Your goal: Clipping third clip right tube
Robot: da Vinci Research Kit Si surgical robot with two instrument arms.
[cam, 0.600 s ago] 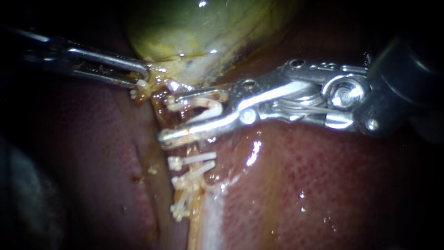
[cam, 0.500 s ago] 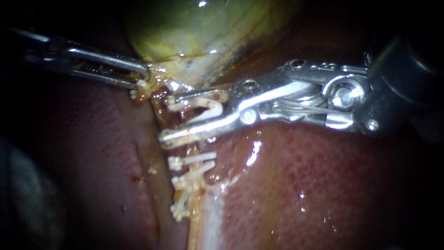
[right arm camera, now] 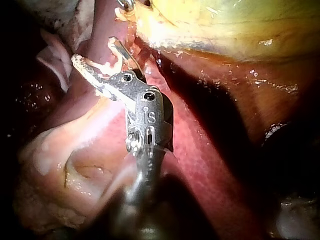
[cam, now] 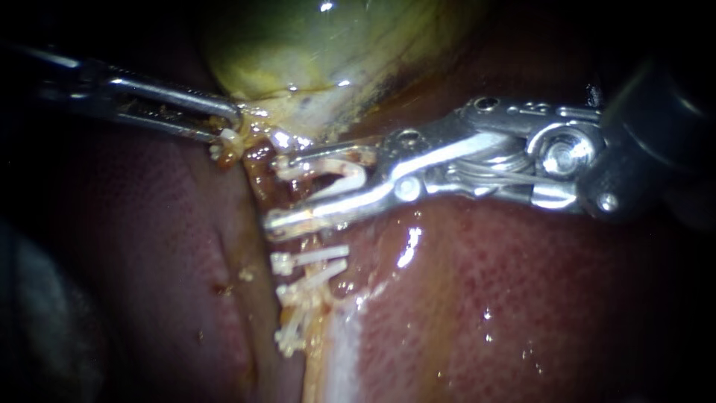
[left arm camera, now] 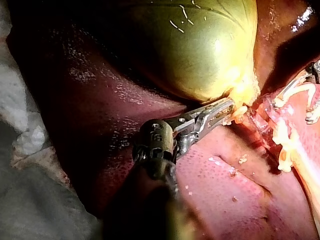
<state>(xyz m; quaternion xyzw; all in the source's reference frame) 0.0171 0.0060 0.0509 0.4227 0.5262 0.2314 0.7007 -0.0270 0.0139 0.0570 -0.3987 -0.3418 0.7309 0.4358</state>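
Observation:
My right instrument (cam: 274, 191) comes in from the right with its jaws spread, holding a white clip (cam: 339, 175) between them. The jaws straddle the orange, wet tube (cam: 259, 179) just below the gallbladder (cam: 313, 45). The right wrist view shows the same jaws (right arm camera: 95, 50) with the clip (right arm camera: 107, 65) across the tube. Two white clips (cam: 309, 257) sit on the tube below the jaws, with another white clip (cam: 291, 336) farther down. My left instrument (cam: 227, 127) is shut on the tissue at the gallbladder's neck; its wrist view shows this grip (left arm camera: 227, 107).
Red liver (cam: 522, 298) lies on both sides of the tube, wet and glistening. A pale whitish band (cam: 339, 351) runs down beside the lower clips. The yellow-green gallbladder (left arm camera: 200, 45) bulges above the left instrument's jaws.
My right instrument has drawn back slightly to the right along the tube's crossing, jaws still spread with the clip. The left instrument has not moved.

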